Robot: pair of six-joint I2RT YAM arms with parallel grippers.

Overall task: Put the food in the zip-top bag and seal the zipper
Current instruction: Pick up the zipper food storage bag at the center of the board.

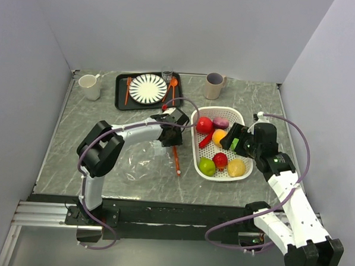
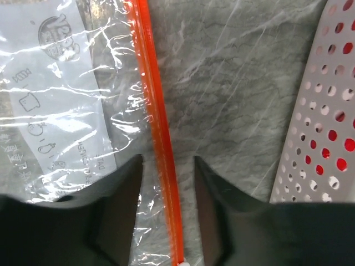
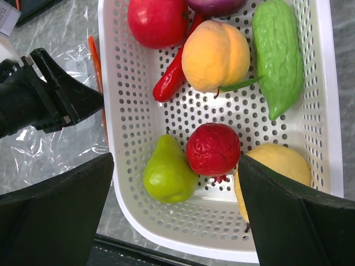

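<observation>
The food lies in a white perforated basket (image 1: 218, 109): a red apple (image 3: 158, 19), orange peach (image 3: 215, 55), green gourd (image 3: 277, 55), red chili (image 3: 172, 77), green pear (image 3: 166, 177), red pomegranate (image 3: 213, 149), yellow fruit (image 3: 277, 163) and a purple onion (image 3: 213, 4). The clear zip-top bag (image 1: 137, 163) lies flat left of the basket, and its orange-red zipper (image 1: 176, 160) runs along its right edge. My left gripper (image 2: 166, 160) is open low over the table, its jaws on either side of the zipper (image 2: 158, 111). My right gripper (image 3: 175, 159) is open and empty above the basket.
A black tray (image 1: 121, 100) at the back holds a striped plate (image 1: 147, 88), an orange fork (image 1: 128, 89) and an orange spoon (image 1: 173, 88). A white mug (image 1: 90, 87) stands at the back left and a grey cup (image 1: 214, 85) at the back right. The basket wall (image 2: 310, 111) is just right of my left gripper.
</observation>
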